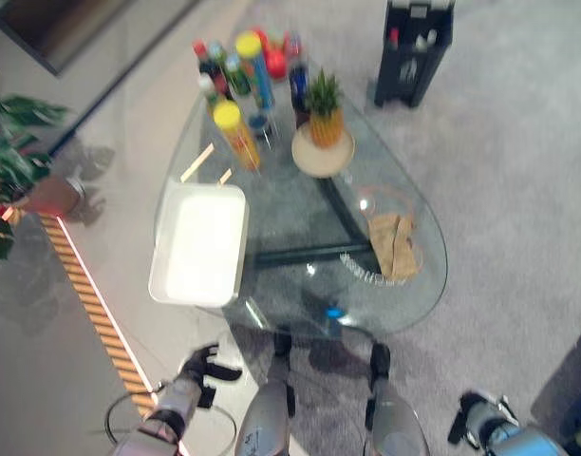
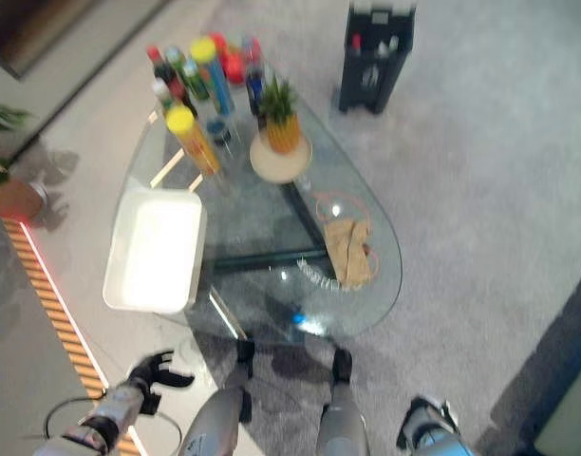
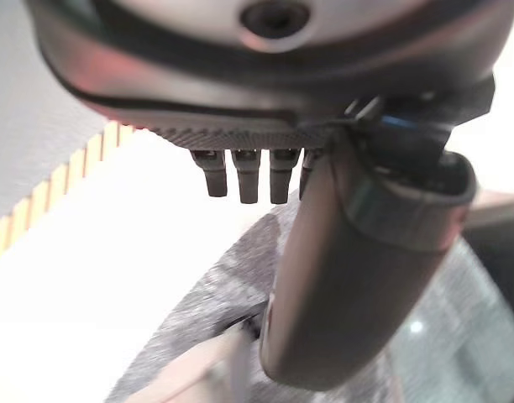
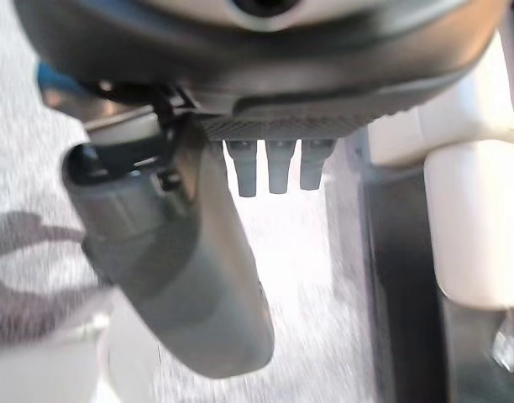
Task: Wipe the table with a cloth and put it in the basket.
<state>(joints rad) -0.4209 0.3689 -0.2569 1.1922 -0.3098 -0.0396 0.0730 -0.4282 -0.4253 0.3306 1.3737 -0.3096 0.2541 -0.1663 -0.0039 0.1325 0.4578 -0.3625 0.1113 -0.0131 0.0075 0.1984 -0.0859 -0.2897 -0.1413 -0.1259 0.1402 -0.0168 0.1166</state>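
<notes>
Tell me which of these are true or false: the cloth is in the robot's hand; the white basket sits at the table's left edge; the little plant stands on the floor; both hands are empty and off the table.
1. The cloth is in the robot's hand. False: it lies on the glass table, on its right side.
2. The white basket sits at the table's left edge. True.
3. The plant stands on the floor. False: it stands on the table, beside the bottles.
4. Both hands hold nothing. True: the left hand and right hand hang in front of the table's near edge.
</notes>
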